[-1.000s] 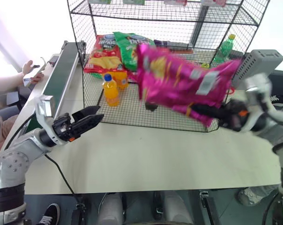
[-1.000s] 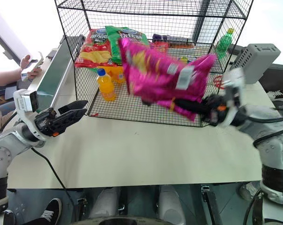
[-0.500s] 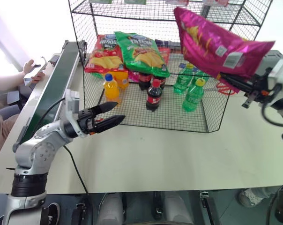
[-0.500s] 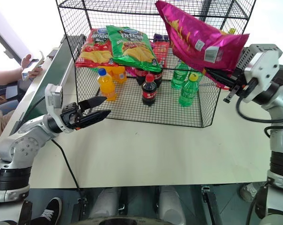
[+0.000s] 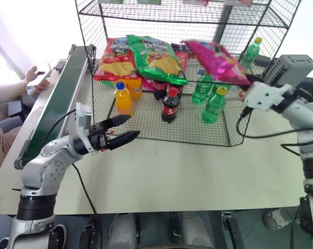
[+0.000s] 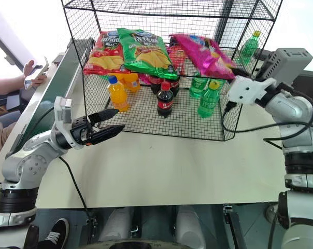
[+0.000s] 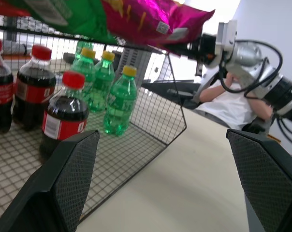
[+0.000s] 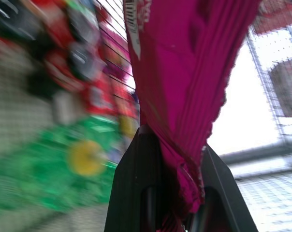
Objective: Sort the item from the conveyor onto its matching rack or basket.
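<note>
The item, a shiny magenta-pink chip bag (image 5: 216,60), lies nearly flat at the middle tier of the black wire rack (image 5: 146,16), just right of the green chip bag (image 5: 156,54). My right gripper (image 8: 172,140) is shut on the bag's crimped end at the rack's right side, and the left wrist view catches that grip (image 7: 200,47) too. My left gripper (image 5: 123,129) stands open over the table in front of the rack's lower left corner, holding nothing. The dark-green conveyor (image 5: 57,106) runs along the left of the table.
A red chip bag (image 5: 112,57) shares the middle tier. On the rack's floor stand orange bottles (image 5: 123,98), cola bottles (image 5: 169,105) and green bottles (image 5: 213,105). A grey box (image 5: 290,67) sits behind my right arm. A person's hand (image 5: 34,77) rests beyond the conveyor.
My right arm swung the magenta bag from in front of the rack, up high, then into the middle tier, rolling it flat. The left gripper shifted slightly right and stayed open.
</note>
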Controlling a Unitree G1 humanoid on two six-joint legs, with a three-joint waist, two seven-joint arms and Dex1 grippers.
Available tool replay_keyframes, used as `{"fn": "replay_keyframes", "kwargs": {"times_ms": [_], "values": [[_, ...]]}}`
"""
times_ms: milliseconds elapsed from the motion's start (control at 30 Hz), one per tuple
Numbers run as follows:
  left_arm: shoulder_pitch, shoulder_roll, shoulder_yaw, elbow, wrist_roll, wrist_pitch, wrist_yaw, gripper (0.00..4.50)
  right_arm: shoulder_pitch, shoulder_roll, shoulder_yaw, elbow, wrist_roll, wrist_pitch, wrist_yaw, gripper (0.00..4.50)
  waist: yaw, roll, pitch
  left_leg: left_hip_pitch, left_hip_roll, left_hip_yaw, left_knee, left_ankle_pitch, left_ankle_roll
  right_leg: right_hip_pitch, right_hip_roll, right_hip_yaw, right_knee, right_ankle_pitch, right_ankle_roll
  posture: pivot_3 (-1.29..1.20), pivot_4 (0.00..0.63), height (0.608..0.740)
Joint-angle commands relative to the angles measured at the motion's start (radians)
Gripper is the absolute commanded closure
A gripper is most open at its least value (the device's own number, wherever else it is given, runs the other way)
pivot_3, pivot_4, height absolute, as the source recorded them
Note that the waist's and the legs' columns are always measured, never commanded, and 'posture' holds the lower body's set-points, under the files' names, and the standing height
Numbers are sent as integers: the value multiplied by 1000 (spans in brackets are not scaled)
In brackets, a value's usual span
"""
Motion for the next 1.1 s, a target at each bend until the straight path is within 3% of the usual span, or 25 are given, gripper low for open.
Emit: {"fn": "replay_keyframes", "kwargs": {"times_ms": [33, 167, 300, 500, 633, 800, 1100], "values": [[1, -5, 4, -42, 2, -21, 0, 21, -50, 4, 59, -18, -155, 17, -140, 4500, -9, 0, 0, 0, 0, 0, 0, 0, -1, 0, 0, 0, 0, 0, 0, 0, 150, 740], [5, -9, 9, -43, 5, -29, 12, 21, -96, 39, 98, -6, -229, 152, -210, 4500, -12, 0, 0, 0, 0, 0, 0, 1, -1, 0, 0, 0, 0, 0, 0, 0, 150, 740], [16, -11, 15, -48, -2, -26, 16, 21, -137, 99, 85, -2, -167, 313, -187, 4500, -12, 0, 0, 0, 0, 0, 0, 1, -2, 0, 0, 0, 0, 0, 0, 0, 150, 740], [27, -13, 15, -49, 12, -46, 21, 21, -145, 89, 100, -2, -136, 369, -145, 4500, -10, 0, 0, -1, 0, -1, 0, -1, 3, 0, -1, 0, 0, 0, 0, 0, 150, 740], [30, -18, 12, -49, 12, -50, 29, 0, -137, 85, 99, -17, -72, 376, -87, 2730, -12, 0, 0, -1, 0, -1, 0, -2, 3, 0, -1, 0, 0, 0, 0, 0, 150, 740], [30, -13, 0, -51, 26, -57, 23, 0, -134, 79, 106, -38, -44, 351, -78, 86, -16, 0, 0, 0, 0, -1, 0, -2, 3, 0, 0, 0, 1, 0, 0, 0, 150, 740], [30, -14, 1, -47, 32, -53, 15, 0, -95, 54, 84, -160, 97, 303, 52, 86, -13, 0, 0, 0, 0, -1, 0, -2, 3, 0, 0, 0, 1, 0, 0, 0, 150, 740]]}}
